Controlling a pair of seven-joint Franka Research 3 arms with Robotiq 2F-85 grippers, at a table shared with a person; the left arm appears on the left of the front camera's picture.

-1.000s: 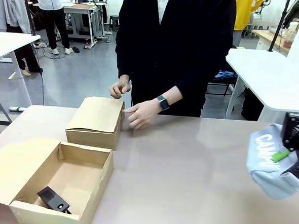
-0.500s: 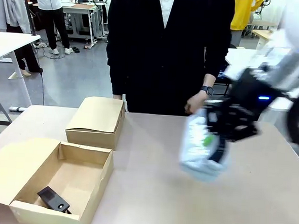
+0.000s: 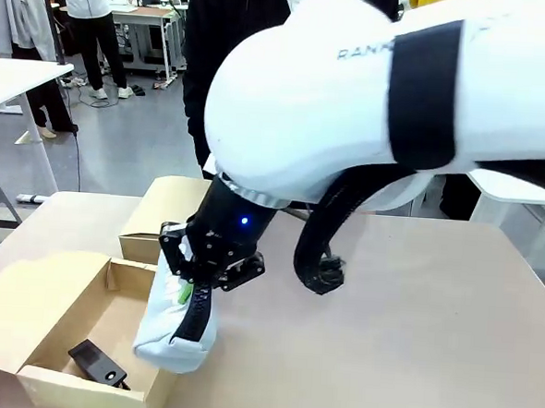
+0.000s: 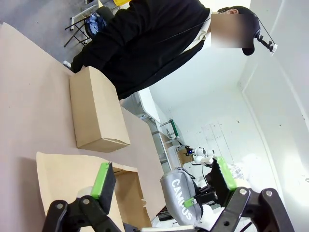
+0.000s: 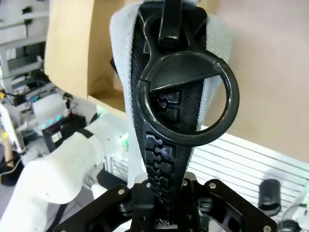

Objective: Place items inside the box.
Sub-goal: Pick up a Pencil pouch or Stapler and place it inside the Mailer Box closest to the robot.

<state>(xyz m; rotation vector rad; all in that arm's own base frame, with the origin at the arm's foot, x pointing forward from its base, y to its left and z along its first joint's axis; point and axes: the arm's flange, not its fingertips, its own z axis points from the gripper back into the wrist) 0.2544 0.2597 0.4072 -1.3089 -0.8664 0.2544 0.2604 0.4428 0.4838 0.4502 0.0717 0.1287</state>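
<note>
Now: pouch clamped at the box rim

Front: right gripper (image 3: 196,290) pinched tight on grey CAMPUS pouch (image 3: 174,335), which hangs at the open box's (image 3: 149,280) right wall; black stapler (image 3: 97,363) lies inside.
Left wrist: left gripper (image 4: 161,174) jaws spread wide, empty.
Right wrist: jaws closed on the pouch's zip strip.

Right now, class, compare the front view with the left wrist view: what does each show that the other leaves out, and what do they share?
The front view adds the black stapler lying in the open box. The left wrist view adds the left claw, open, and the pouch's white CAMPUS lettering. Shared: the right claw shut on the grey pouch, the open box, the closed cardboard box and the person in black.
</note>
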